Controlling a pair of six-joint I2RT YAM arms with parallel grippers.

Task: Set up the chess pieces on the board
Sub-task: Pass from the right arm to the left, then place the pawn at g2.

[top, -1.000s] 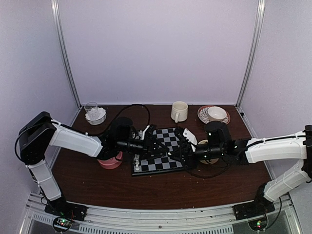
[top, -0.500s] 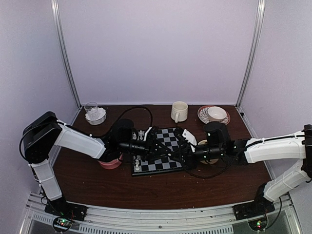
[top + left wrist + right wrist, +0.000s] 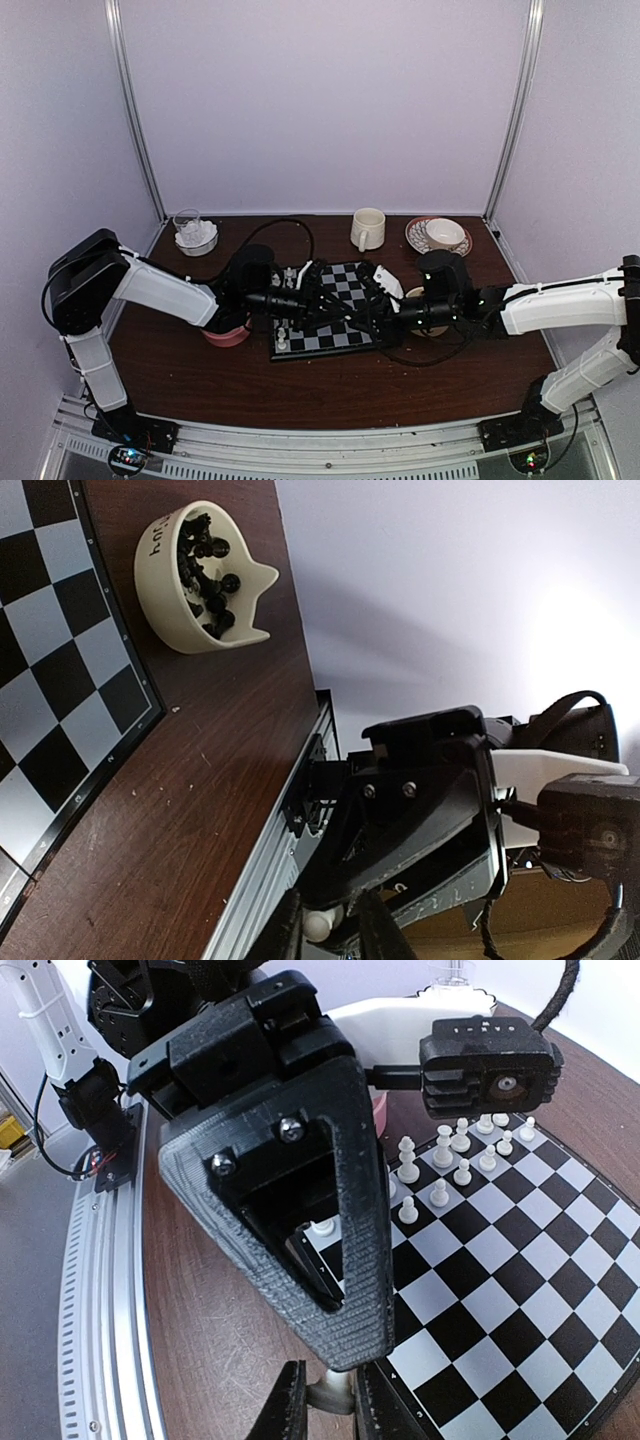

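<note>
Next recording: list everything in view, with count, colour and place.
chessboard: one, black and pale grey, table centre
white chess pieces: several, white, standing along the board's left side
black chess pieces: many, black, inside the cream bowl
cream bowl: one, cream, right of the board
pink bowl: one, pink, left of the board, partly under the left arm
mug: one, cream, behind the board
cup: one, cream, on the saucer
saucer: one, patterned rim, back right
glass: one, clear, back left
table: one, dark brown
left gripper: one, black fingers either side of a white piece, over the board
right gripper: one, black fingers shut on a white piece, meeting the left
</note>
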